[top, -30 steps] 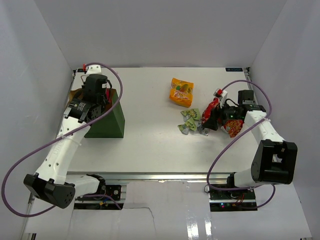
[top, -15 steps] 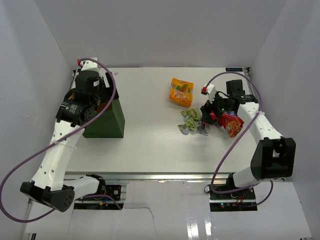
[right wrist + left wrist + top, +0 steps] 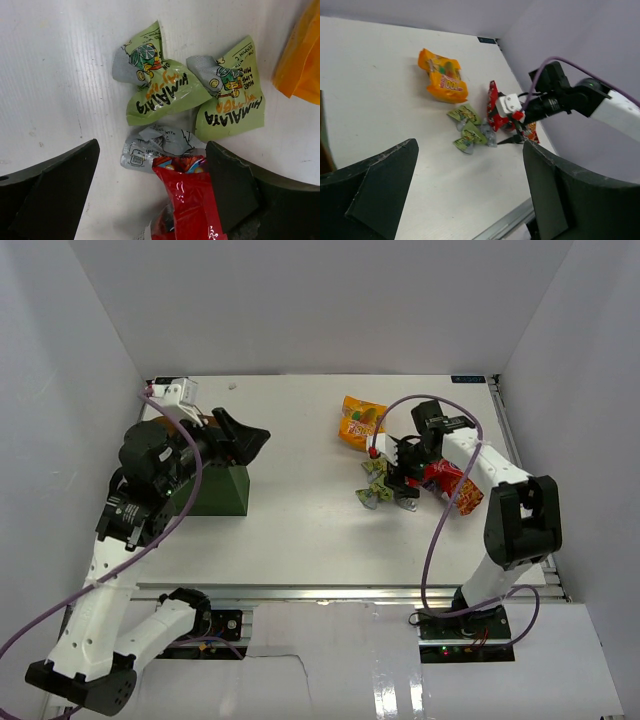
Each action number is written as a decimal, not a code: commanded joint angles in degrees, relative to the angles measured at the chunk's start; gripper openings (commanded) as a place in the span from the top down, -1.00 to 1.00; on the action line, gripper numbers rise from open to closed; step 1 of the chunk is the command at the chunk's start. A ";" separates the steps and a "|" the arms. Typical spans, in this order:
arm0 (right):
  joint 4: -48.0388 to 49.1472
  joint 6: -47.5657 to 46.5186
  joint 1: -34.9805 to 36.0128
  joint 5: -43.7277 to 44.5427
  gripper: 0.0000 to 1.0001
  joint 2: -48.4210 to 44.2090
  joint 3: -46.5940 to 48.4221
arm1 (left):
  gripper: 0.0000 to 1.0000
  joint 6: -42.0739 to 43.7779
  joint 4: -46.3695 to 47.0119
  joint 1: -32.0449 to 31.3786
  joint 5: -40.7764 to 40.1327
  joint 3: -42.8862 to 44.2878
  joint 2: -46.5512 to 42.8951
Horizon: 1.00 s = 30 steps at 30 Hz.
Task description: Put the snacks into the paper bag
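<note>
Snacks [image 3: 227,100] lie on the tabletop [image 3: 55,60] just under the right tool [image 3: 152,146], spread wide, gripping nothing: 2 crinkly green sachets [image 3: 160,95], 1 silver sachet [image 3: 160,137], glossy red chip bag [image 3: 192,200] cut off at frame bottom. Orange pouch [image 3: 360,422] nearby. Left tool [image 3: 470,146] gapes empty beside the boxy dark-green paper bag [image 3: 215,492], well apart.

White table [image 3: 300,530]: sachets [image 3: 380,481], pouch [image 3: 361,423], paper bag [image 3: 215,492]

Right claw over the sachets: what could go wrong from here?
The open right claw hangs over crowded green sachets, a silver sachet and the red chip bag; closing could pinch several or scatter them. The paper bag sits far across the table, so a loose grip might drop something.
</note>
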 commanded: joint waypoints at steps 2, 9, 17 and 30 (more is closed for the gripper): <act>-2.90 3.03 0.46 1.29 -0.75 4.24 6.70 | -0.94 -7.14 6.42 0.13 7.91 -5.14 -0.97; 8.68 24.28 4.07 7.71 -0.55 0.12 -4.36 | -0.96 -8.64 7.22 0.13 6.59 -8.40 -4.05; 18.02 39.24 5.74 21.93 -0.50 -3.13 -13.77 | -0.96 -7.85 7.22 0.13 6.85 -7.96 -2.99; 19.53 40.76 5.65 22.05 -0.48 -4.89 -12.20 | -0.96 -8.73 6.96 0.13 6.59 -9.02 -4.93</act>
